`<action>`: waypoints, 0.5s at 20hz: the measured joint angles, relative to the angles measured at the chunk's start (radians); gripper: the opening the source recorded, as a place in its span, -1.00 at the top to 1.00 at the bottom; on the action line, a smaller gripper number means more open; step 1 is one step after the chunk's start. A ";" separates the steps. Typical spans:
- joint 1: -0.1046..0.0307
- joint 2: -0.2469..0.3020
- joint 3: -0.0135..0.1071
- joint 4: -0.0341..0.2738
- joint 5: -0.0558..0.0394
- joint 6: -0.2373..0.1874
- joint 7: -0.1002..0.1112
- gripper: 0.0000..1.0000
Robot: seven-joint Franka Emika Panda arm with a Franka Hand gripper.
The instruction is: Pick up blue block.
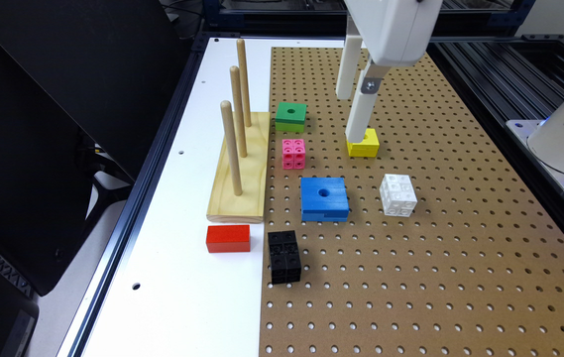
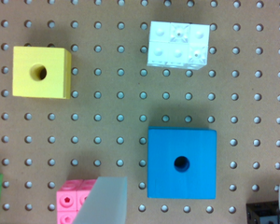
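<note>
Bright blue and flat, the square plastic blue block (image 1: 324, 198) (image 2: 182, 163) with its round centre hole lies free on the brown pegboard (image 1: 435, 258), near the white studded cube (image 1: 398, 195). The gripper (image 1: 353, 116) hangs wide open above, holding nothing. This looks like the approach step: next it must centre over the block and descend.

The blue block (image 1: 324, 197) looks like matt plastic with a side seam; the peg stand (image 1: 240, 168) is pale, smooth wood; the brown pegboard (image 1: 460, 258) looks matt, like hardboard.
</note>
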 joint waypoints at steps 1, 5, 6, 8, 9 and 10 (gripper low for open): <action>0.000 0.000 0.000 0.000 0.0000 0.000 0.000 -1.00; 0.000 0.035 0.000 -0.004 0.0000 0.023 0.000 -1.00; -0.001 0.059 0.000 -0.004 -0.0007 0.045 0.000 -1.00; -0.004 0.110 0.000 -0.003 -0.0038 0.093 0.000 -1.00; -0.005 0.126 0.000 -0.002 -0.0042 0.109 0.000 -1.00; -0.005 0.134 0.000 -0.002 -0.0042 0.116 0.000 -1.00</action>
